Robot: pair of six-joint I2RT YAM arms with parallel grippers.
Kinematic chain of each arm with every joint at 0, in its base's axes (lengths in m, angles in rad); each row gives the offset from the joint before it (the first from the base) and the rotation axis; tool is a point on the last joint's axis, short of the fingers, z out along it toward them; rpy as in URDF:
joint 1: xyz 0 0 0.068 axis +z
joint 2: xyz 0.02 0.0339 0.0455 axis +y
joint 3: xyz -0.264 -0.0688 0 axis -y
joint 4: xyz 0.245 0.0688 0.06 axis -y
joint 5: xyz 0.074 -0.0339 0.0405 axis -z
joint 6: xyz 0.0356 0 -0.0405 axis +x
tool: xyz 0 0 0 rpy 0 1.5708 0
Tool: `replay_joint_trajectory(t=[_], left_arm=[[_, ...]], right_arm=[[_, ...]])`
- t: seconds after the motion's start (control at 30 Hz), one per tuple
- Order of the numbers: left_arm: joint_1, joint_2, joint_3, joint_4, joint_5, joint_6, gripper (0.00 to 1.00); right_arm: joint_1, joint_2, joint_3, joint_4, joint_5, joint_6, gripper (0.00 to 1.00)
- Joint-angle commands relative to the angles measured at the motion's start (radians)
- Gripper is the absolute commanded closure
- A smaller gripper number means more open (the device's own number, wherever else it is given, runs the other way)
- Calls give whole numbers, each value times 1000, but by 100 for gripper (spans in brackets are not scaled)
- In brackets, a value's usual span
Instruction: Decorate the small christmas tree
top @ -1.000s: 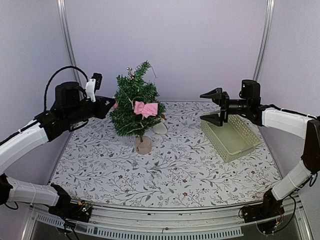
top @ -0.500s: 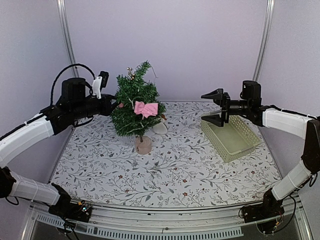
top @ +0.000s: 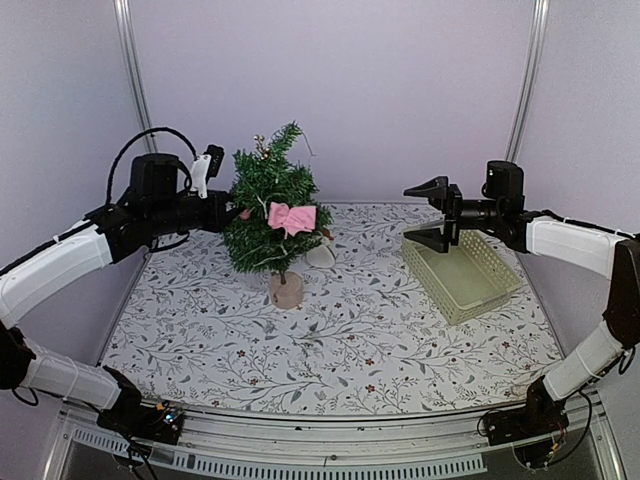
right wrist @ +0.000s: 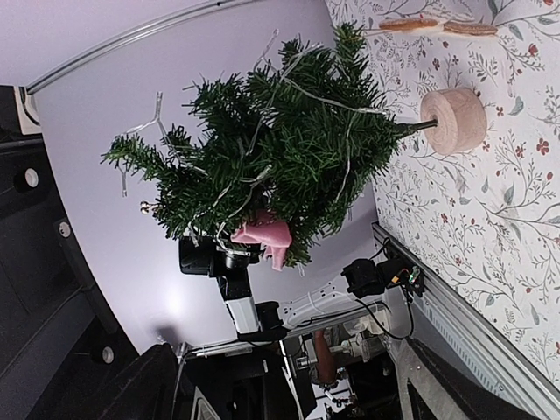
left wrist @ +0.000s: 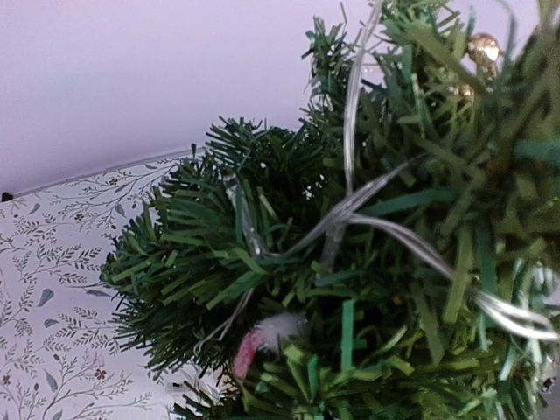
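The small christmas tree [top: 268, 205] stands on its pale round base [top: 286, 290] at the back left of the table. It carries a pink bow [top: 291, 217], gold beads [top: 260, 146] and a clear light string. My left gripper [top: 238, 213] is pushed into the tree's left side, shut on a small pink and white ornament [left wrist: 255, 343]. Its fingers are hidden by needles in the left wrist view. My right gripper [top: 432, 212] is open and empty above the basket's far left corner. The right wrist view shows the tree [right wrist: 280, 149] and bow [right wrist: 262, 234].
A pale green basket [top: 470, 280] lies at the right, with nothing showing inside. A beige and white item [top: 320, 257] lies on the table behind the tree, also seen in the right wrist view [right wrist: 437, 26]. The floral cloth [top: 330, 340] covers the table.
My left gripper has moved right with the pink ornament, from beside the tree into its left branches. The right arm has barely moved.
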Motion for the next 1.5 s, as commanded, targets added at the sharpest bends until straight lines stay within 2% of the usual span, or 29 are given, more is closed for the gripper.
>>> replay_joint_trajectory(t=[0.0,0.27,0.67,0.83,0.97,1.1,1.27,1.33,1.47], left_arm=[[12,-3,19,-52,25,18,95],[13,-37,34,-91,0,23,69],[23,-79,41,-154,-22,24,47],[33,-111,27,-173,-22,18,41],[48,-136,14,-176,-26,9,41],[89,-160,9,-173,-21,-14,36],[213,-121,73,-237,44,-70,15],[255,-84,117,-283,67,-80,3],[332,2,205,-373,92,-99,1]], right_arm=[[-8,-29,-13,-6,-3,-18,11],[-8,-23,-7,0,-2,-19,10],[-11,-18,-3,5,-2,-19,10],[-9,-10,6,11,-4,-21,10],[-11,-3,16,11,-4,-26,10],[-19,2,31,9,-5,-44,10],[-72,2,61,4,-10,-94,9],[-103,-2,74,-4,-6,-129,9],[-176,-9,119,-108,18,-246,7]])
